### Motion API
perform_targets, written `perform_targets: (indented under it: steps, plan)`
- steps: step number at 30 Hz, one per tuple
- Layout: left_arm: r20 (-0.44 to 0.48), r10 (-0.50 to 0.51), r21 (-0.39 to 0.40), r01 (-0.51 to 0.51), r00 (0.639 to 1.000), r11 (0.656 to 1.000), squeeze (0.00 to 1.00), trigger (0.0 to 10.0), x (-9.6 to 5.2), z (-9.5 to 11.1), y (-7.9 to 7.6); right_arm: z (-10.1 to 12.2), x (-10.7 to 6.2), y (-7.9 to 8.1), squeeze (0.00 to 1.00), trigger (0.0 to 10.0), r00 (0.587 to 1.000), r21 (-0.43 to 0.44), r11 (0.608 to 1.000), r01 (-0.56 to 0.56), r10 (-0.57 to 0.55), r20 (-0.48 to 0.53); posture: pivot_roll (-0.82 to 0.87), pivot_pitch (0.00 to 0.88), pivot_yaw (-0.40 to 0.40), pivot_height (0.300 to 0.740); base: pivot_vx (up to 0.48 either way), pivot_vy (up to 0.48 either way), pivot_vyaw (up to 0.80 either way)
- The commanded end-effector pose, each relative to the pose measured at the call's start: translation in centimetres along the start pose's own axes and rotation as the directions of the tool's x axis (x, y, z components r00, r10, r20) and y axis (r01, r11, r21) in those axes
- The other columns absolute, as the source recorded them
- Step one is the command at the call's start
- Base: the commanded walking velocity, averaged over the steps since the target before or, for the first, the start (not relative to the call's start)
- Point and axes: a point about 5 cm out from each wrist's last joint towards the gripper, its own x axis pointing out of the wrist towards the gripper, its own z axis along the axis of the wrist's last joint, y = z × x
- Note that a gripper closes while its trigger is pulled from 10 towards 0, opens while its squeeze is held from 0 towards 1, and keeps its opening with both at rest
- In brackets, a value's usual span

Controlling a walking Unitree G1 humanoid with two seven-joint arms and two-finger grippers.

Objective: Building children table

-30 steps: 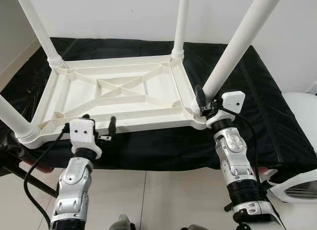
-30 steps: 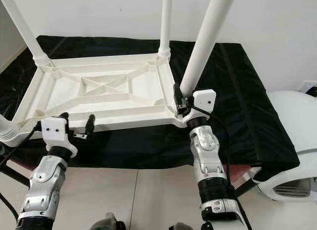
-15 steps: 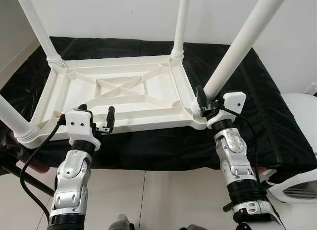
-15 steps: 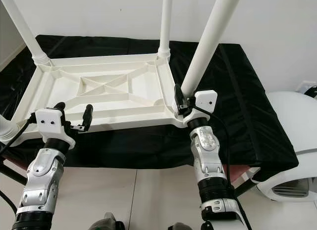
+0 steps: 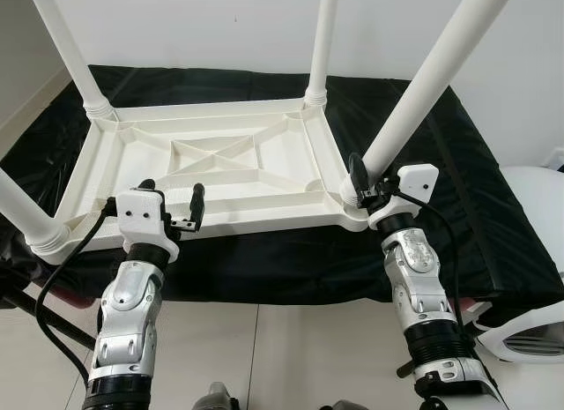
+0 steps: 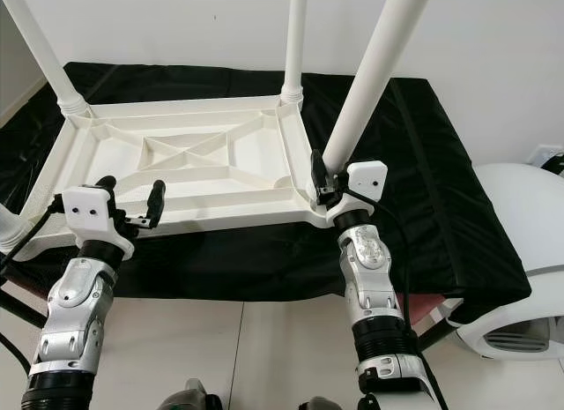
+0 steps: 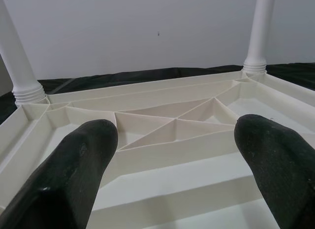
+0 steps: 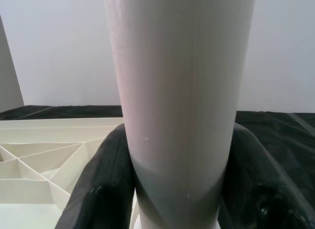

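Four white legs rise from the upturned plastic children's table [image 5: 211,167] on a black-draped bench [image 5: 493,216]. My right gripper [image 5: 363,182] clamps the near-right leg [image 5: 414,101] at its base; my left gripper [image 5: 172,205] hovers spread above the ribbed near edge. It looks light, stiff and slick, so I'd hold low.

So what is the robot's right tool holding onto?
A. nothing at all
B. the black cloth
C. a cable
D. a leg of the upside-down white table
D. The right tool has its black fingers on either side of the white table leg, low down where the leg joins the near corner of the upside-down table.
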Motion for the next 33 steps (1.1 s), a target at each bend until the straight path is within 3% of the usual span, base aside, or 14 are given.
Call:
perform_targets:
  steps: [1, 14, 21, 33]
  plan:
    - [0.001, 0.058, 0.015, -0.058, 0.998, 0.998, 0.00, 10.0, 0.2, 0.2, 0.3, -0.1, -0.1, -0.1, 0.00, 10.0, 1.000, 0.002, 1.000, 0.002, -0.002, -0.004, 0.03, 0.000, 0.007, 0.740, 0.000, 0.000, 0.00]
    - [0.018, 0.072, 0.026, -0.072, 0.997, 0.997, 0.00, 10.0, 0.5, 0.7, 0.4, 0.0, 0.6, 0.3, 0.00, 10.0, 1.000, 0.009, 1.000, -0.015, 0.015, 0.006, 0.07, 0.000, -0.014, 0.740, 0.000, 0.000, 0.00]
    - [0.031, 0.133, 0.047, -0.134, 0.991, 0.990, 0.00, 10.0, -0.4, 1.1, 1.7, -0.1, 1.6, 1.4, 0.00, 10.0, 0.997, 0.033, 0.997, -0.073, 0.073, 0.009, 0.13, 0.000, -0.052, 0.740, 0.000, 0.000, 0.00]
    - [0.046, 0.170, 0.059, -0.173, 0.984, 0.983, 0.00, 10.0, -1.0, 1.5, 2.3, -0.1, 2.5, 2.6, 0.00, 10.0, 0.993, 0.057, 0.991, -0.121, 0.121, 0.012, 0.16, 0.000, -0.068, 0.740, 0.000, 0.000, 0.00]
